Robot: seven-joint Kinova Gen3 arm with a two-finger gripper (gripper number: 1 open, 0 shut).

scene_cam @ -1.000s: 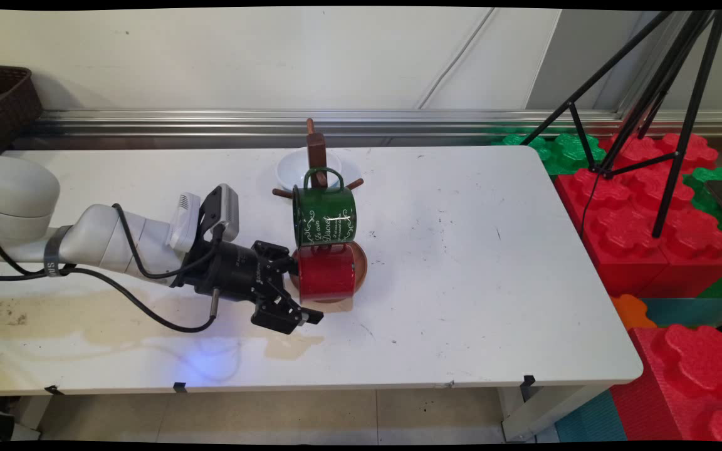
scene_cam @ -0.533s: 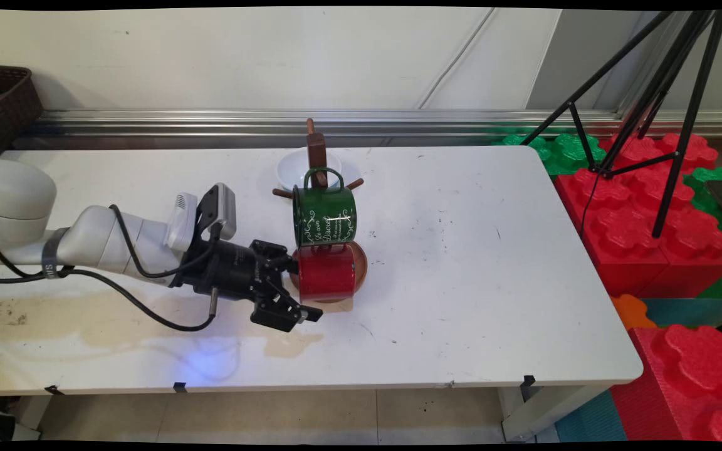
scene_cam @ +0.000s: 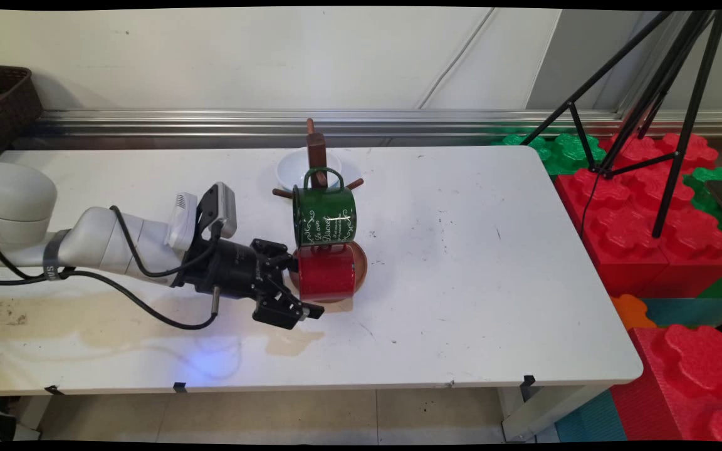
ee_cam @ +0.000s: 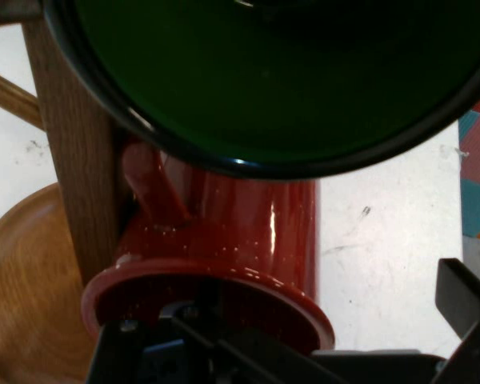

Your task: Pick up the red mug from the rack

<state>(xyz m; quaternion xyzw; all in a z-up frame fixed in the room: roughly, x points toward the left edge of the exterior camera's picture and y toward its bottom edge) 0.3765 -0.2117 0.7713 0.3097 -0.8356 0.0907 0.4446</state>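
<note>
The pincer (scene_cam: 301, 289) lies low over the worktop (scene_cam: 461, 300), a little left of centre and nearer the front edge than the back, reaching in from the left. Its fingers are spread apart, released: one finger (scene_cam: 311, 311) shows free on the near side of the red mug (scene_cam: 326, 273), and the other sits at the mug's open rim. The hand view suggests that finger reaches inside the mouth, though this cannot be told for sure. The red mug (ee_cam: 224, 240) lies on its side with its mouth toward the pincer, hanging low on a wooden mug stand (scene_cam: 316, 153) just over the stand's round brown base (scene_cam: 361, 266). In the hand view the stand's post (ee_cam: 76, 160) rises just beside the mug's handle.

Directly above the red mug hangs a green mug (scene_cam: 324, 216) with white lettering, its handle hooked over a peg. Behind the stand, toward the worktop's back edge, sits a white bowl (scene_cam: 292, 166). A dark basket (scene_cam: 4, 103) stands off the back left corner, and red and green foam blocks (scene_cam: 643, 225) with a black tripod (scene_cam: 668, 94) lie beyond the right edge.
</note>
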